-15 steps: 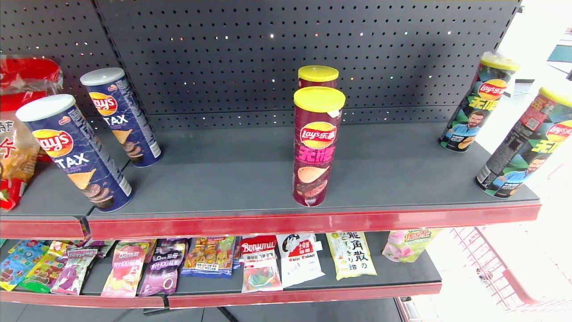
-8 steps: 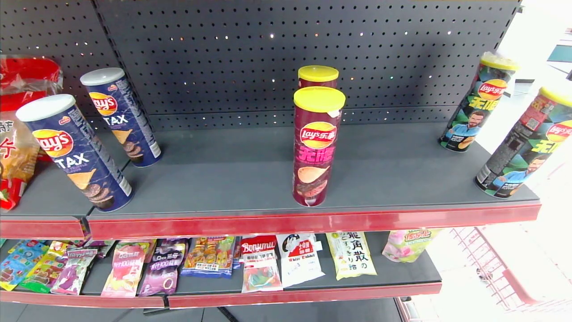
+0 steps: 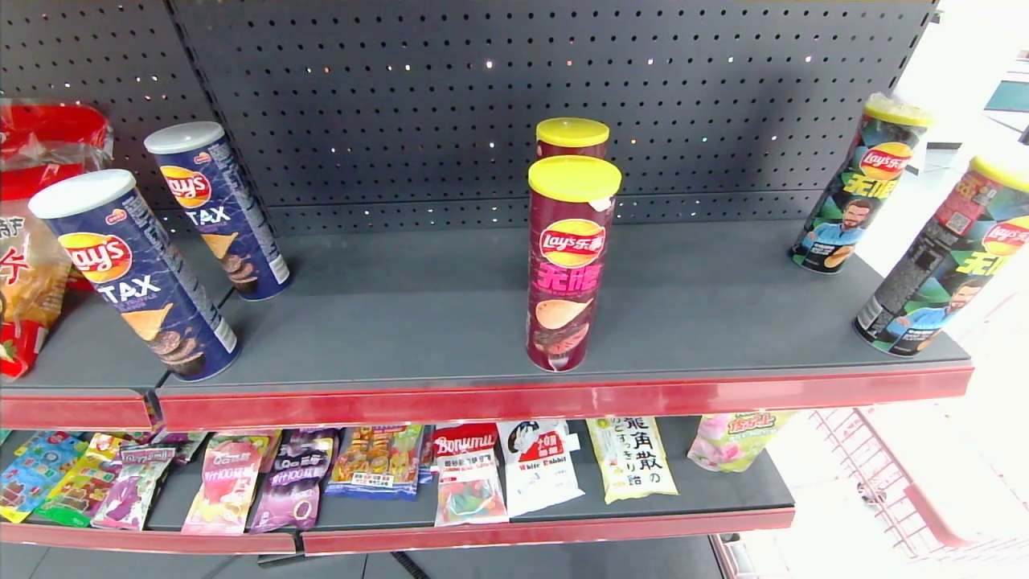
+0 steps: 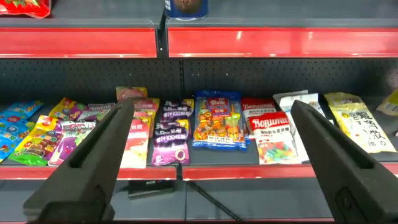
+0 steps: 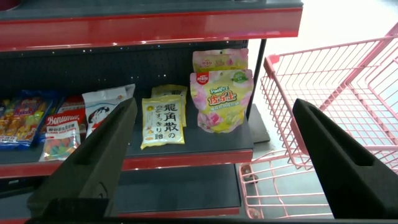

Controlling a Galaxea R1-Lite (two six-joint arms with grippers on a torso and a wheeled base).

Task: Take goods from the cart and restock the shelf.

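Observation:
The upper shelf [image 3: 450, 314] carries upright chip cans: two blue ones [image 3: 137, 273] at the left, two maroon ones with yellow lids [image 3: 569, 265] one behind the other in the middle, and two green-and-black ones [image 3: 860, 185] at the right end. A pink wire cart [image 5: 323, 93] stands to the right of the shelving, its corner also low at the right of the head view [image 3: 892, 482]. My left gripper [image 4: 212, 106] is open in front of the lower shelf's snack packets [image 4: 214, 118]. My right gripper [image 5: 215, 102] is open, facing that shelf's right end and the cart, holding nothing.
The lower shelf [image 3: 563, 527] holds a row of flat snack bags, with a pink-and-green bag [image 5: 224, 99] and a yellow packet [image 5: 163, 121] at its right end. Red bagged goods [image 3: 40, 161] fill the upper shelf's far left. Bare shelf lies between the can groups.

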